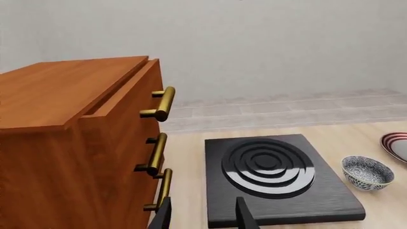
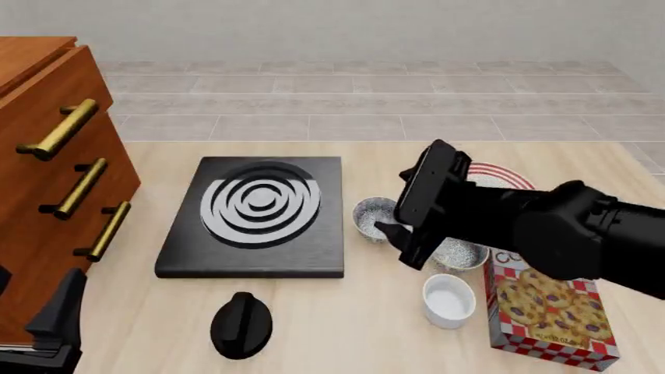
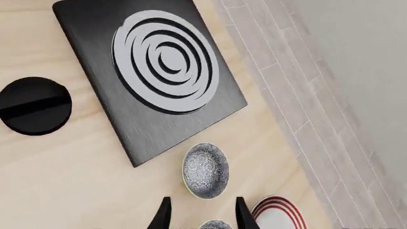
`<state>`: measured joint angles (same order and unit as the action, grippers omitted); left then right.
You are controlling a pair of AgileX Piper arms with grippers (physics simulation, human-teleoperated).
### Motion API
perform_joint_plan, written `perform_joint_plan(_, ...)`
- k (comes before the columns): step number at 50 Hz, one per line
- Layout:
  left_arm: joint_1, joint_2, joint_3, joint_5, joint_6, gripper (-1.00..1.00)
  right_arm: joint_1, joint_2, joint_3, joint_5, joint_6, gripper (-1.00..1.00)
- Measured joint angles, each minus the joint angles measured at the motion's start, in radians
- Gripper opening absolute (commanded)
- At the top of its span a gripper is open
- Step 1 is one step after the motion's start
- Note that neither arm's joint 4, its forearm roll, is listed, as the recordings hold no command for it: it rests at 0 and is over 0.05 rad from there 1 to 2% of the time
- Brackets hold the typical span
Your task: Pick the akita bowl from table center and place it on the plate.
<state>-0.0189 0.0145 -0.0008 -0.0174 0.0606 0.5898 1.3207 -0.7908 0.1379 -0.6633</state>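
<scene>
1. Two speckled bowls sit on the desk (image 2: 343,327). The akita bowl (image 3: 205,170) stands upright near the middle, just beside the right edge of a black hotplate (image 2: 255,214). Its near-twin bowl (image 2: 460,254) sits nearer the robot, partly hidden by the right arm.
2. The right claw (image 3: 203,202) hovers above the akita bowl, fingers spread wide and holding nothing.
3. The left claw (image 1: 202,212) is also wide and empty, low by a wooden chest of drawers (image 2: 47,179), well apart from the bowls.
4. The bowl looks light, stiff, glazed and likely slippery and breakable. Pinching one side of the rim, one finger inside and one outside, seems the surest hold.
5. The plate (image 3: 279,212), red-striped, lies just beyond the bowls toward the desk's right side.
6. Room is tight: hotplate on one side, twin bowl, a white cup (image 2: 449,300) and a cookie box (image 2: 546,312) close by. Lifting straight up first seems wise.
</scene>
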Motion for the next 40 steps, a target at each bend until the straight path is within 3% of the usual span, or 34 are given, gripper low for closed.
perform_joint_plan(17,0.005,-0.007,0.000,0.003,-0.001,1.00,-0.032,0.137,-0.036,-0.006,-0.106,1.00)
perform_joint_plan(40,0.006,-0.008,0.000,0.004,0.003,1.00,-0.047,0.268,-0.058,-0.056,-0.170,1.00)
